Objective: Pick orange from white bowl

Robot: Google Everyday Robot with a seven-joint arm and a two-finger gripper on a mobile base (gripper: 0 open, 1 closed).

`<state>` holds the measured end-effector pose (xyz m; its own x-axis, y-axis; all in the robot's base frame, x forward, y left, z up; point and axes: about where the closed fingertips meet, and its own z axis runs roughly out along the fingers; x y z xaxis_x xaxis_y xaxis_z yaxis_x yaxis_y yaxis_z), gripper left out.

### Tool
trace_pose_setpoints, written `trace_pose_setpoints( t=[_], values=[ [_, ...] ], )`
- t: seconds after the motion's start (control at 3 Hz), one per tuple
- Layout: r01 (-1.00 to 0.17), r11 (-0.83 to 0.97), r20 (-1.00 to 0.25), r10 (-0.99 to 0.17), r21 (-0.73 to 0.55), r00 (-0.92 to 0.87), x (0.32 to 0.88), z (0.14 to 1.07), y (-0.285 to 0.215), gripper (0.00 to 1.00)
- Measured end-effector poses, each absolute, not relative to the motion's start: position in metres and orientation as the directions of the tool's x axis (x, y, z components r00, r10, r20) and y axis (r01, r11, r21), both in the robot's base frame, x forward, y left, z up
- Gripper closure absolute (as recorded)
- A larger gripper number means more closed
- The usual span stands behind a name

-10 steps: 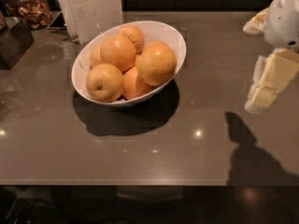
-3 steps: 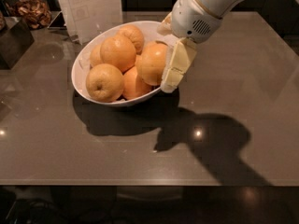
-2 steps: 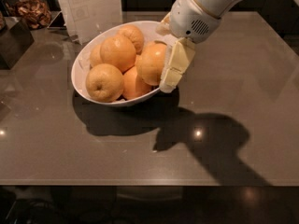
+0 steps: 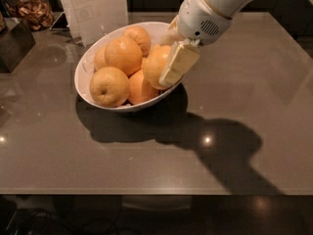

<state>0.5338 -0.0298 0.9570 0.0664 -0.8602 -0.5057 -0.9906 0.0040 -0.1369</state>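
Note:
The white bowl (image 4: 86, 58) stands on the brown table and holds several round fruits. The orange (image 4: 154, 65), large and smooth, lies at the bowl's right side. My gripper (image 4: 166, 58) reaches in from the upper right and straddles it. The cream near finger (image 4: 179, 62) presses on the orange's right face, and the far finger is mostly hidden behind the fruit. The orange still rests among the other fruits. A paler yellow fruit with a dimpled end (image 4: 110, 86) sits at the front left. A smaller, deeper-orange one (image 4: 142, 88) lies under the orange.
A white paper-wrapped block (image 4: 95, 6) stands just behind the bowl. A jar of brown dried pieces (image 4: 33, 11) and a dark box (image 4: 12, 43) are at the back left. The table's front edge (image 4: 146, 192) runs along the bottom.
My gripper came from the table's right side to the bowl. Over the last second the near finger shifted slightly left onto the orange, and the bowl has not moved.

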Motion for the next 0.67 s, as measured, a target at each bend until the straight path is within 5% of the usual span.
trace_pose_setpoints(
  t=[0.33,0.67],
  values=[
    [-0.991,0.004,-0.506,-0.860,-0.137,0.066,0.5338,0.9570,-0.0298,0.65],
    [-0.992,0.010,-0.510,-0.858,-0.128,0.058,0.5336,0.9534,-0.0304,0.60]
  ],
)
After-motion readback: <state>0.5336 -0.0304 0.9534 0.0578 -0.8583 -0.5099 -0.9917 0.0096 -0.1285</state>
